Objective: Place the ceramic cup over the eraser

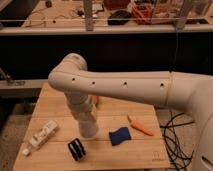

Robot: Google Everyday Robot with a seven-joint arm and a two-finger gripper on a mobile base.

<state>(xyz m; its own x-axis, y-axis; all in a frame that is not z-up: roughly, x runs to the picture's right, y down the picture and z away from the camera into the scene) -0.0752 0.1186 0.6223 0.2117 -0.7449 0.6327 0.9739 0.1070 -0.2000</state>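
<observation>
My white arm reaches in from the right and bends down toward the wooden table. Its lower end, with the gripper, stands well above the table near the middle. A white cylinder there may be the ceramic cup; I cannot separate it from the wrist. A flat blue block, possibly the eraser, lies on the table just right of the gripper, apart from it.
A black object with white stripes lies in front of the gripper. A white oblong item lies at the left. An orange pointed item lies right of the blue block. Something orange shows behind the arm. Cables hang off the table's right edge.
</observation>
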